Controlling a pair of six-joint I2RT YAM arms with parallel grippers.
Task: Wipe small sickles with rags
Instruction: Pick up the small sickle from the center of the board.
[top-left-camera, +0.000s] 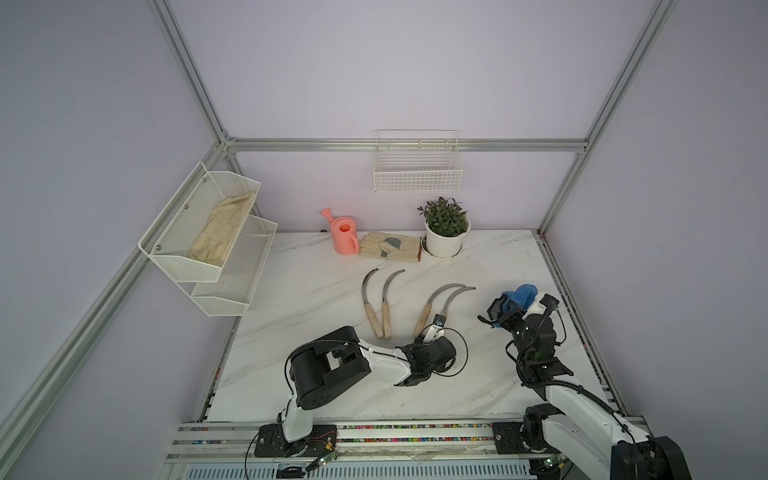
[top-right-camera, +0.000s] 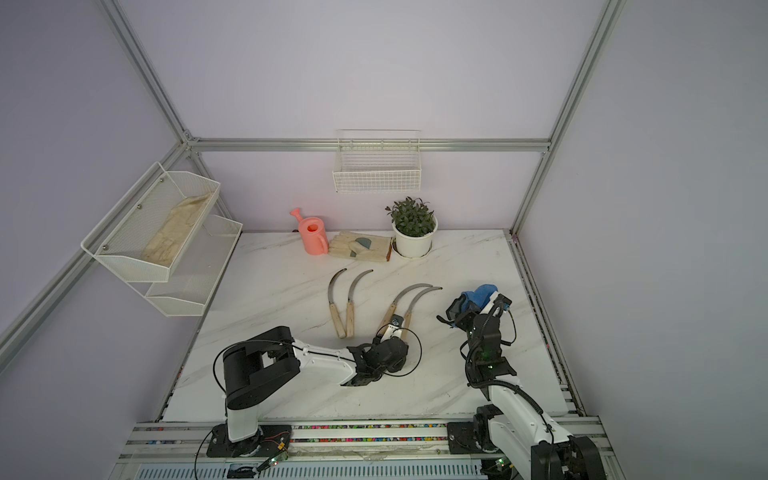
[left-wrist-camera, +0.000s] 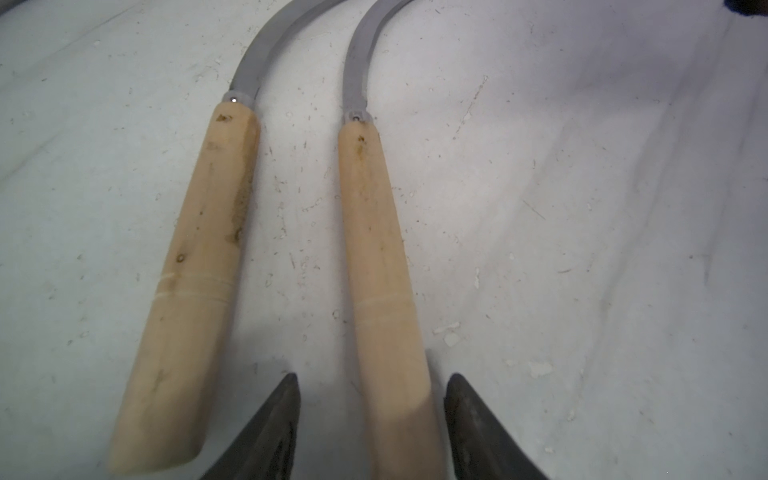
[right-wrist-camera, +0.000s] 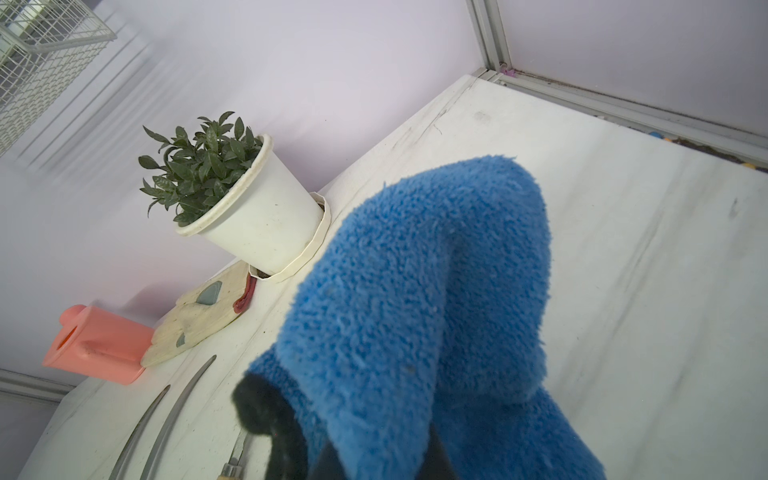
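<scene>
Marbled white bench (top-left-camera: 307, 299) inside a lilac-walled, metal-framed cell, read left to right.

- **Far left:** a two-tier mesh rack (top-left-camera: 232, 286) hangs on the wall, with beige gloves (top-left-camera: 220, 232) in its upper tier.
- **Centre:** four small sickles lie on the bench in two pairs, handles toward the robot and blades curving away. The left pair (top-left-camera: 376, 307) lies untouched.
- **Right of centre:** the left hand (left-wrist-camera: 374, 376) sits low at the butt ends of the right pair (top-left-camera: 422, 318).
  - Its fingers (left-wrist-camera: 270, 424) stand either side of the rightmost sickle (left-wrist-camera: 382, 270). They are unclenched, with a sliver of bench showing on each side, so nothing is grasped yet.
  - That handle's long axis runs straight out from the hand, in line with the fingers.
  - Its neighbour (left-wrist-camera: 195, 270) lies just beside it, outside the straddle.
- **Far right:** the right hand (top-left-camera: 500, 311) is clenched on the rag (right-wrist-camera: 415, 291), a bunch of blue plush. It appears raised off the bench, to the right of the blade tips and apart from them.

The left arm is the nearer to the sickles. The coming move likely turns on pinching across this one handle without catching the neighbour. The blade would then be brought rightward to the rag.
</scene>
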